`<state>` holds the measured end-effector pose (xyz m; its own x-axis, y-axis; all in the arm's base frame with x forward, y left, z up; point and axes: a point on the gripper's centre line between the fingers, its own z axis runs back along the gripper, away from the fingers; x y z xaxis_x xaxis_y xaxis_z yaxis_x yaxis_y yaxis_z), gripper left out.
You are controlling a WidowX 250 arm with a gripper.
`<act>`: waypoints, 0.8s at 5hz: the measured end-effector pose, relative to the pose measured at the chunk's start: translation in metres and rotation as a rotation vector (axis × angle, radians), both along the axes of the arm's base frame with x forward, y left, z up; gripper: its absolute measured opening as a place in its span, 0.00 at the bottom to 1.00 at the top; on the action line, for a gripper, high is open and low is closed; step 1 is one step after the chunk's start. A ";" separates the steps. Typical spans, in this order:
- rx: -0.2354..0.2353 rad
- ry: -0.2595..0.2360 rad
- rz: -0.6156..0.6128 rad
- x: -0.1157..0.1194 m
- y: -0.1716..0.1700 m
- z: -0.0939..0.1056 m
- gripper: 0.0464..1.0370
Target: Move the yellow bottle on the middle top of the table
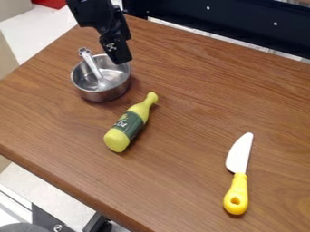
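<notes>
The gripper [119, 53] hangs at the upper left, over the right rim of a metal pot, and I cannot make out a gap between its fingertips. Below and to its right, the yellow bottle [139, 109] with a dark green label lies on its side on the wooden table [181, 181]. Its neck points to the upper right and its base to the lower left. The gripper and the bottle are apart.
A metal pot [100, 95] with a spoon [92, 66] in it stands just left of the bottle's neck. A knife [238, 181] with a yellow handle lies at the right. A dark rail [242, 22] runs behind the table's far edge.
</notes>
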<state>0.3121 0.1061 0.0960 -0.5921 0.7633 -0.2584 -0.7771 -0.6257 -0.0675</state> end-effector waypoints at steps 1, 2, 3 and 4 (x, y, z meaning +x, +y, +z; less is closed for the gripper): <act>-0.013 0.027 -0.001 -0.002 -0.001 -0.009 0.96; 0.001 0.048 -0.075 -0.005 -0.001 -0.007 0.96; 0.014 0.043 -0.185 -0.001 -0.002 0.004 0.96; 0.051 0.038 -0.403 0.003 -0.006 0.012 0.96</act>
<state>0.3152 0.0999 0.1085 -0.2515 0.9474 -0.1981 -0.9619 -0.2673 -0.0574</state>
